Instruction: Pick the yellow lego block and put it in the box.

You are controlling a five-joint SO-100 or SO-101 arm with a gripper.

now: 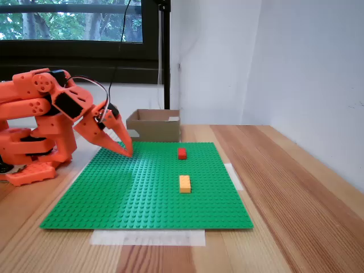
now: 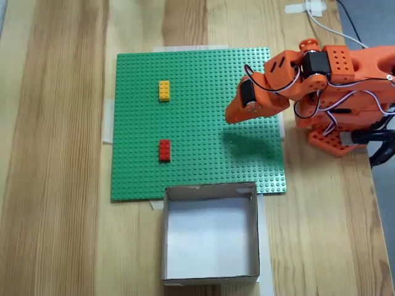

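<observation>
The yellow lego block (image 1: 185, 183) lies flat on the green baseplate (image 1: 136, 196), right of centre and towards the front in a fixed view. Seen from above, the yellow lego block (image 2: 164, 90) lies near the plate's upper left. The brown cardboard box (image 1: 153, 126) stands just behind the plate; from above, the box (image 2: 210, 190) shows an empty pale floor. My orange gripper (image 1: 127, 149) points down at the plate's back left part, well away from the block, fingertips together and holding nothing. From above, the gripper (image 2: 232, 116) hangs over the plate's right part.
A red brick (image 1: 182, 153) sits on the plate behind the yellow one, between it and the box; from above, the red brick (image 2: 164, 150) lies below it. The arm's base (image 2: 345, 92) stands off the plate. A white wall (image 1: 307, 74) borders the wooden table.
</observation>
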